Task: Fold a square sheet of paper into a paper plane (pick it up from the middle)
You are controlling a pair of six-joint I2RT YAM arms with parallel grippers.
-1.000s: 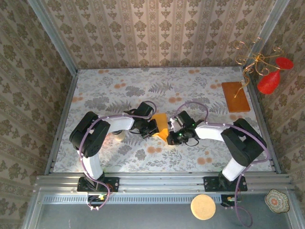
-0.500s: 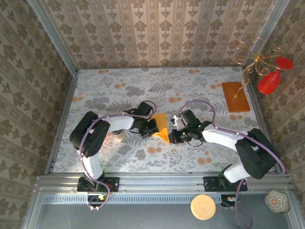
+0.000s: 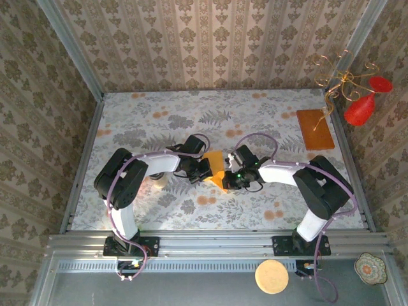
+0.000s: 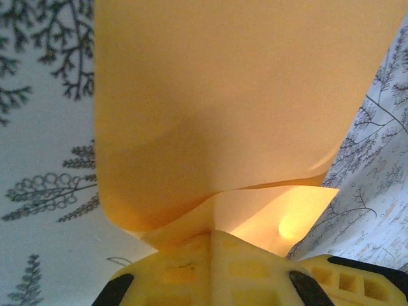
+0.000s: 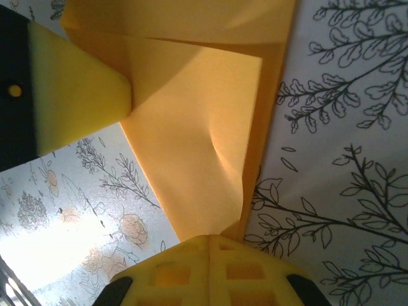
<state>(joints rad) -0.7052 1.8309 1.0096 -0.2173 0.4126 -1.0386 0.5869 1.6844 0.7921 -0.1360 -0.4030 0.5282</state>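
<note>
Toward the left of the floral table point(image 3: 137, 127), top view: my left arm point(image 3: 124, 182) bends inward from its base, and my left gripper point(image 3: 203, 171) lies low at mid-table. Its jaws are clenched on the left edge of the square sheet of paper point(image 3: 216, 169).

Centre, top view: the sheet is bright orange-yellow and partly folded. It lies on the table between my two grippers and touches both.

Left wrist view: my left gripper point(image 4: 211, 234) has its yellow fingers point(image 4: 172, 271) pressed together, with the sheet point(image 4: 242, 108) pinched at their tips. The paper rises from the grip in two layers, the nearer one curling over the other, with the table's fern print on either side.

Right of centre, top view: my right gripper point(image 3: 231, 178) meets the sheet's right edge, jaws clamped on it. My right arm point(image 3: 319, 191) loops back to its base.

Right wrist view: my right gripper point(image 5: 210, 239) holds the sheet's point(image 5: 191, 146) lower corner between closed fingers point(image 5: 248, 271). A folded flap lies across the sheet, and one of my left pads point(image 5: 80, 95) grips its upper left part.

Far right, top view: a brown board point(image 3: 315, 129) lies flat near the table's edge, well apart from the paper, with a red ornament point(image 3: 359, 109) just beyond it.
</note>
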